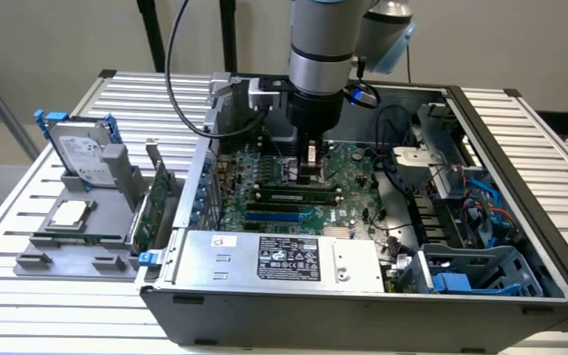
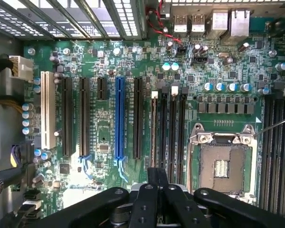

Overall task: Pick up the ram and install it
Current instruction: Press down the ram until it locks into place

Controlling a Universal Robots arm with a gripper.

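The ram [image 1: 289,195] is a thin dark-green stick standing on edge along the first black memory slot of the motherboard [image 1: 348,166], inside the open computer case. In the wrist view the ram [image 2: 154,133] appears edge-on as a narrow brownish line, ending by a white slot latch [image 2: 154,94]. My gripper [image 1: 309,180] comes straight down near the stick's middle. Its black fingers [image 2: 149,190] are pressed together, and the gripper [image 2: 156,172] is shut on nothing. I cannot tell how deep the stick sits in the slot.
An empty processor socket [image 2: 223,166] lies beside the memory slots, and a blue card slot [image 2: 118,123] on the other side. The power supply [image 1: 284,259] fills the case front. At the exterior view's left, a grey holder carries a hard drive [image 1: 79,151], a silver processor [image 1: 70,214] and an expansion card [image 1: 156,207].
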